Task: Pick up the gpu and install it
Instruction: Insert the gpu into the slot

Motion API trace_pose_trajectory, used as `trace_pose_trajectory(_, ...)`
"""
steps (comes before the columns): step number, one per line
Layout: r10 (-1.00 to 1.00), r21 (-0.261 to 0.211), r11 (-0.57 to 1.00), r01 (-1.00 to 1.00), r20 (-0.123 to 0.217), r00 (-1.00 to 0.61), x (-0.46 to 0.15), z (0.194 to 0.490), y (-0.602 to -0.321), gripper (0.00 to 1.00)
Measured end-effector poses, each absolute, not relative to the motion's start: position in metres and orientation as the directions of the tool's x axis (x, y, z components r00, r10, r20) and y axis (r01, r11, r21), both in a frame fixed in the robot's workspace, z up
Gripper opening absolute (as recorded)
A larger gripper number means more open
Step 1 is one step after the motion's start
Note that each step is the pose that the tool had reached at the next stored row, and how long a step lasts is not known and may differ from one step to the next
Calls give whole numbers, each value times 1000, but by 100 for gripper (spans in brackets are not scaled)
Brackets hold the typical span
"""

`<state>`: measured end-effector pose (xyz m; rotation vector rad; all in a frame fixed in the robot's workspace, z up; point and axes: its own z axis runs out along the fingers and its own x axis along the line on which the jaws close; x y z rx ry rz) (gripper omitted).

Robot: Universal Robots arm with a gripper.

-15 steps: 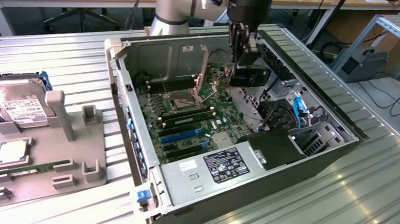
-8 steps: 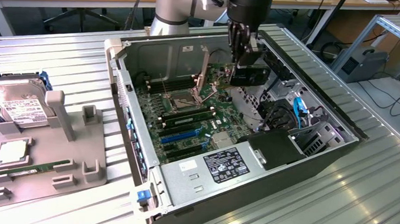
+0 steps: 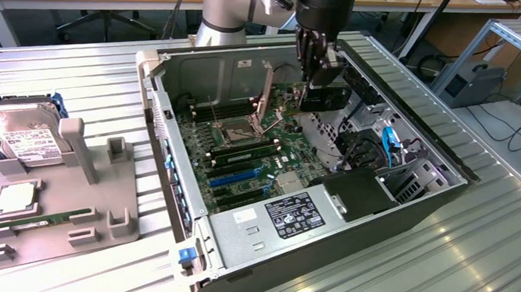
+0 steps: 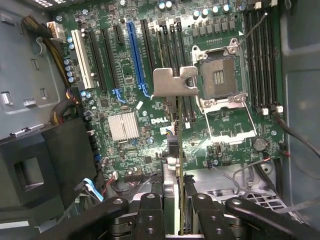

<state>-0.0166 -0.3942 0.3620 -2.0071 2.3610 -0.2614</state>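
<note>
The gripper (image 4: 180, 217) is clenched on the gpu (image 4: 172, 170), holding it edge-on above the motherboard (image 4: 125, 125), with the pale bracket (image 4: 172, 82) at its far end. The card looks light, stiff and fragile, best pinched on its flat faces, clear of the contacts. Around the motherboard, the open computer case (image 3: 238, 232) lies on a ribbed metal table (image 3: 468, 264). A desk (image 3: 89, 0) stands beyond.

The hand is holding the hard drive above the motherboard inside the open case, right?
No: the hand holds the gpu there, not the hard drive, as the exterior view shows. The hard drive stands in the grey holder.
</note>
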Motion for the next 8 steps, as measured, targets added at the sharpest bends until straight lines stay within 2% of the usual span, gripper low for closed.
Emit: trace_pose_trajectory(8, -989, -148, 110, -983, 84, -123, -17, 362, -394, 27)
